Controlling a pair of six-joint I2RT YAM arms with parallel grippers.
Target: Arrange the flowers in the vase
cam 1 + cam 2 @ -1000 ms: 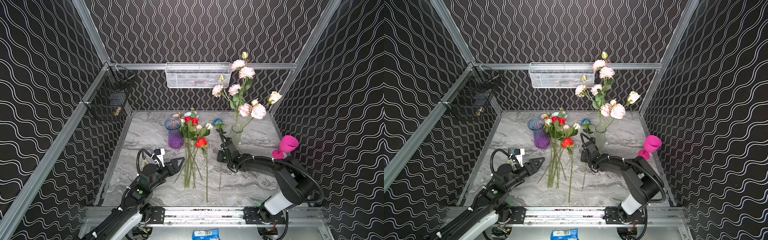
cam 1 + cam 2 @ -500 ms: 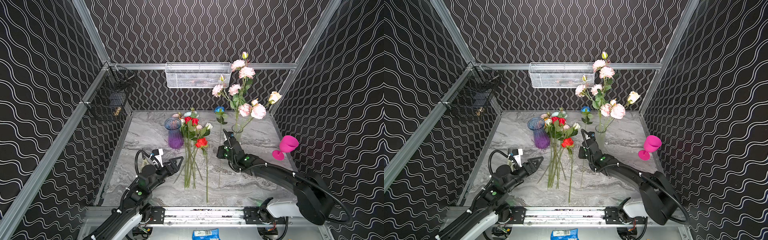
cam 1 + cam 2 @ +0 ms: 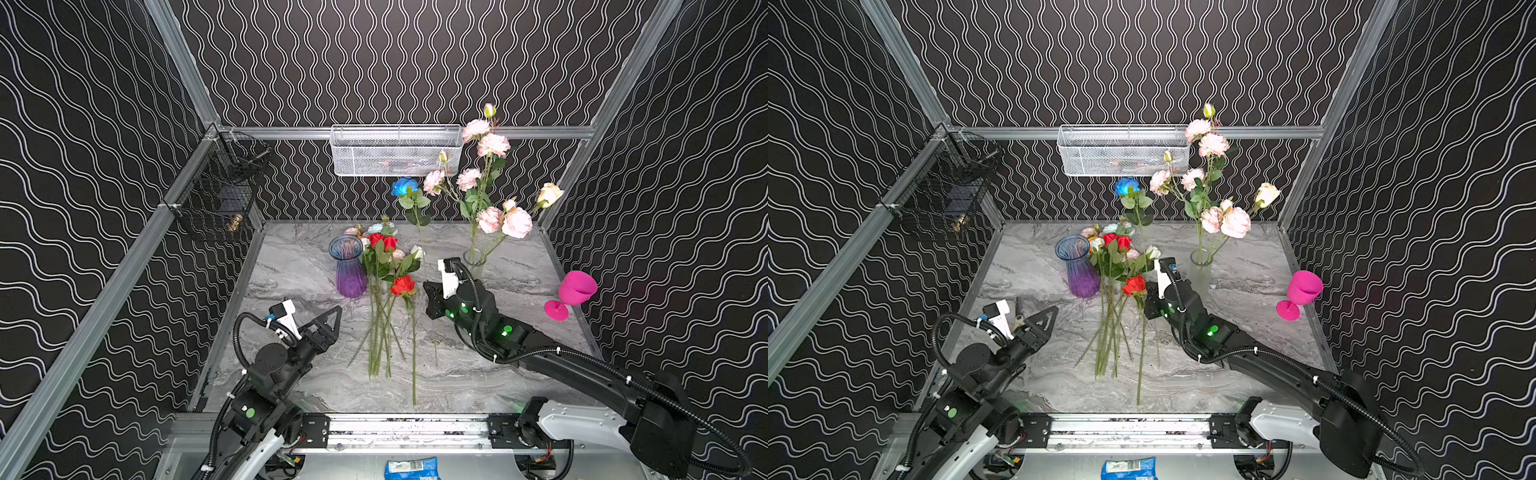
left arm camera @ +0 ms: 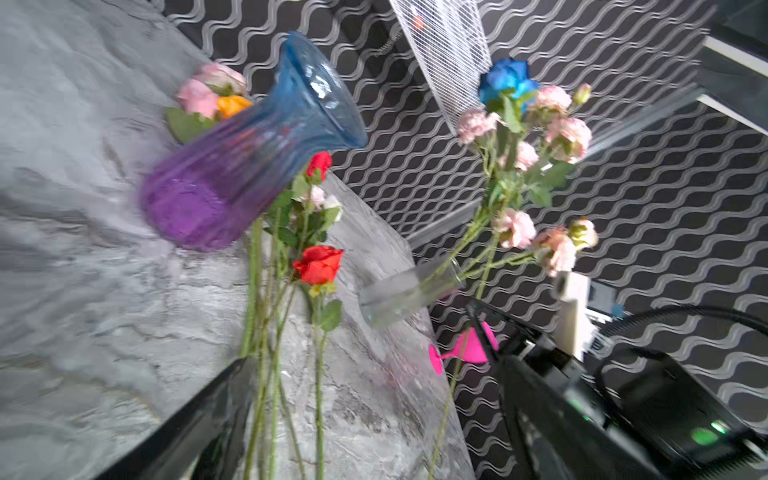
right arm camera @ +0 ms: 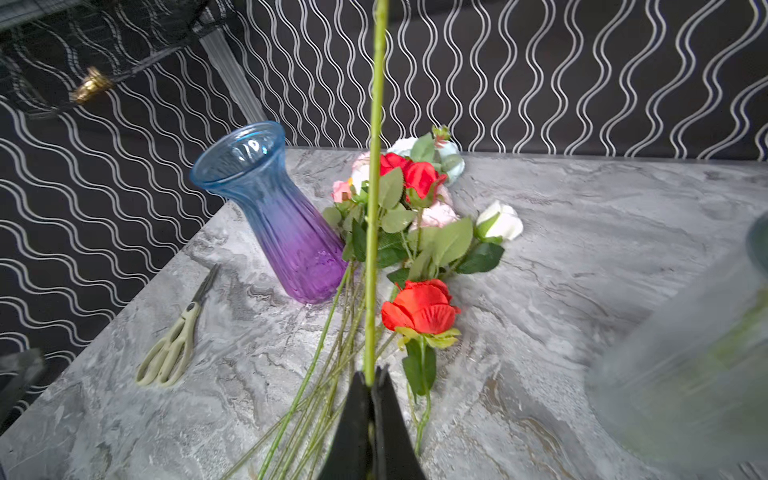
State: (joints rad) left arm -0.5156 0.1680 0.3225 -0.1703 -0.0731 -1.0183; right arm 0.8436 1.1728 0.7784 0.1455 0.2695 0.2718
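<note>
The blue artificial rose on its long green stem (image 3: 404,186) is standing upright in mid-air, just left of the clear glass vase (image 3: 473,266) that is carrying the pink sprays (image 3: 493,145). The right gripper (image 5: 370,376) is pinching that stem, jaws pressed onto it. The other loose flowers (image 3: 405,286) are lying bunched mid-table beside the empty blue-to-purple glass vase (image 3: 348,266). One stem is being carried to a vase. Next, its foot is needing a lift clear of the rim, then a straight descent.

The left gripper (image 3: 329,322) is hovering near-left, jaws apparently spread and empty, though its wrist view is blurred.

Everything is sitting on a grey marble-patterned tabletop (image 3: 519,365), with a pink goblet (image 3: 575,291) at right and black wavy-lined walls (image 3: 374,62) enclosing it.
</note>
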